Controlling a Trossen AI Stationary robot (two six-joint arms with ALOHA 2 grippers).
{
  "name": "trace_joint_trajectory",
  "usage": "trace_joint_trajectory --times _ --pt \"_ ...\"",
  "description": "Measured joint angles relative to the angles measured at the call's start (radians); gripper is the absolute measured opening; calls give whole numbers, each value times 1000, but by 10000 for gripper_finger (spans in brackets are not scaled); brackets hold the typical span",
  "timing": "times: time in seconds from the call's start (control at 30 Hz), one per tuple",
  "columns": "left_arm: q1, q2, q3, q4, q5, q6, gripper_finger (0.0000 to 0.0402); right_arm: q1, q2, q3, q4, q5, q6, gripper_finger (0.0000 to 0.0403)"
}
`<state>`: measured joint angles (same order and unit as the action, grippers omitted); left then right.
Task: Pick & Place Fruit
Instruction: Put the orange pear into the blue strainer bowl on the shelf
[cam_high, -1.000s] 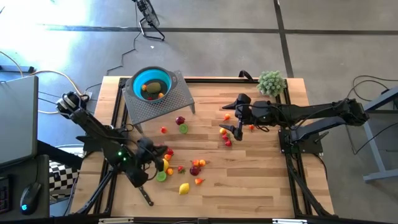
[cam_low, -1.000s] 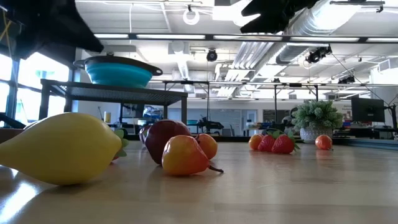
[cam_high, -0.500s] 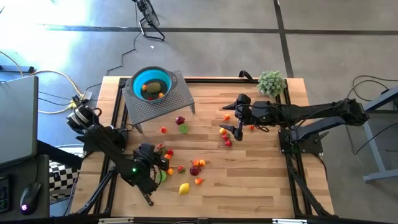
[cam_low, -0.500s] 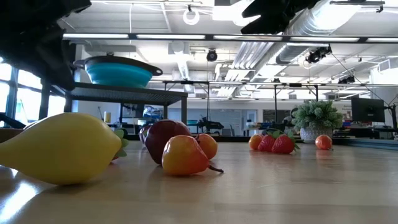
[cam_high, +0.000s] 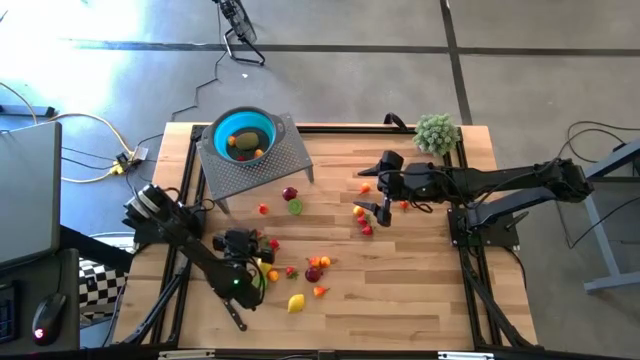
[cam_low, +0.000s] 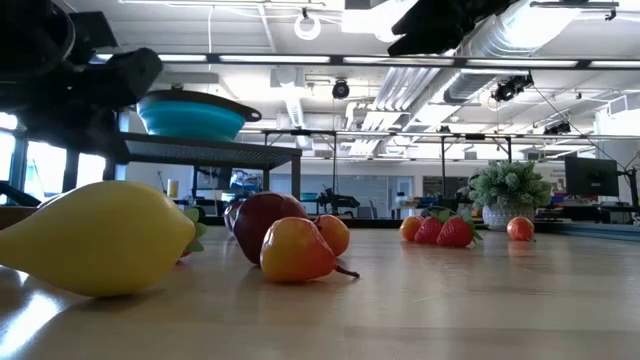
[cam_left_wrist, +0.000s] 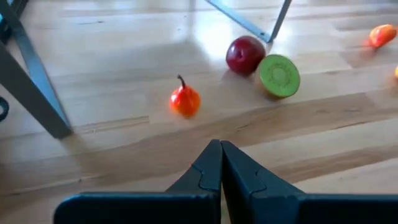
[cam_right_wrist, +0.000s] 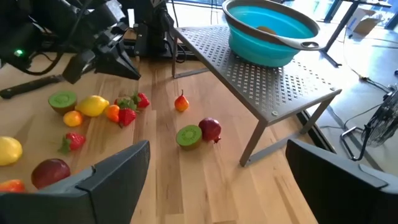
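High view: you see the whole pale wooden counter (cam_high: 400, 290). The small toy fruit (cam_high: 300, 268) lies scattered across its middle, and a few pieces sit in the teal round bowl (cam_high: 243, 134) on the grey perforated metal stand (cam_high: 270, 160). The left pincer (cam_high: 262, 268) hangs low over the near cluster of fruit; its fingers cannot be made out here. The right pincer (cam_high: 380, 205) hovers over the far cluster, empty.

Low view: you look level across the counter. A yellow lemon (cam_low: 95, 238), a dark red apple (cam_low: 262, 220) and an orange-red pear (cam_low: 297, 250) fill the foreground. Both arms are cut off at the top edge, but the left pincer shows.

Left wrist view: only here do you see the left fingers (cam_left_wrist: 208, 171) pressed together, holding nothing, above bare wood. Beyond them lie a small pear, an apple and a halved kiwi (cam_left_wrist: 279, 76).

Right wrist view: the right fingers (cam_right_wrist: 115, 171) stand wide apart, nothing between them. The left arm (cam_right_wrist: 81, 43) appears farther off.

No writing is legible in any view.
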<state>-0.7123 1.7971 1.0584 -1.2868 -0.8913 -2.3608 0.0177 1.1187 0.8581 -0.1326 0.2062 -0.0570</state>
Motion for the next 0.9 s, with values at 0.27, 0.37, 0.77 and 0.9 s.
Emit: trace_joint_trajectory --times 0.27,0.37,0.77,0.9 --pt "-1 4 0 4 34 135 0 0 0 0 -21 0 0 368" --pt "4 4 0 -5 33 190 1 0 0 0 -24 0 0 368" --pt "122 -3 -1 56 33 98 163 0 0 0 -43 0 0 368" --pt "172 -3 -1 138 34 65 236 0 0 0 -42 0 0 368"
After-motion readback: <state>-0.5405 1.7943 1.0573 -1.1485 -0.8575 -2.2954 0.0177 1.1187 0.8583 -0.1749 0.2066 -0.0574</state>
